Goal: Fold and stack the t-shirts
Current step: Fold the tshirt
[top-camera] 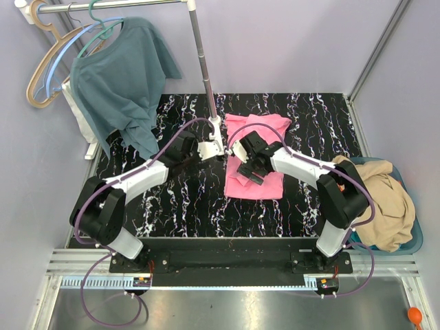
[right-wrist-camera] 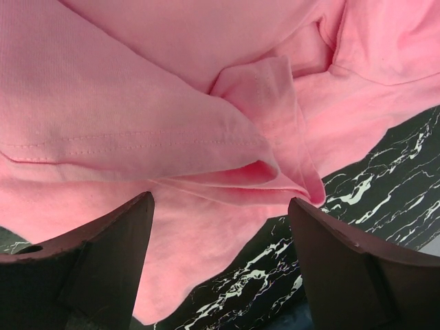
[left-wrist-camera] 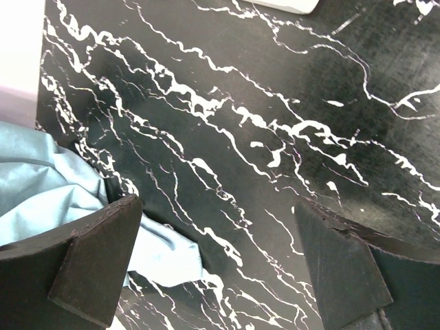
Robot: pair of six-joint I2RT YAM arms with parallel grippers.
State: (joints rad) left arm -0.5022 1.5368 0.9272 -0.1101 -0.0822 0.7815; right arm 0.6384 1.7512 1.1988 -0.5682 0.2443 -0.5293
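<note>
Now stretching in from the left base toward the middle of the table (top-camera: 179, 199), holding the left gripper (top-camera: 218, 152) spread wide with nothing between its jaws, hanging over bare black marbled surface just beside the foot of the clothes rack (top-camera: 199, 48). Angling in from the right base, bending at the elbow and pointing the right gripper (top-camera: 249, 170) down at the pink t-shirt (top-camera: 268, 127), jaws standing wide apart and gripping nothing, with a folded edge of the cloth lying between them in the wrist view. Lying rumpled and partly folded at centre-right of the table, directly under that gripper. Sharing the scene with a teal-blue shirt (top-camera: 120, 75) draping from hangers (top-camera: 45, 75) on the rack at rear left, its hem trailing onto the table by the left fingers (left-wrist-camera: 96, 261). Bordering the table's right edge with a blue basket (top-camera: 415, 230), cradling the tan-beige t-shirt (top-camera: 381, 196) heaped inside.
</note>
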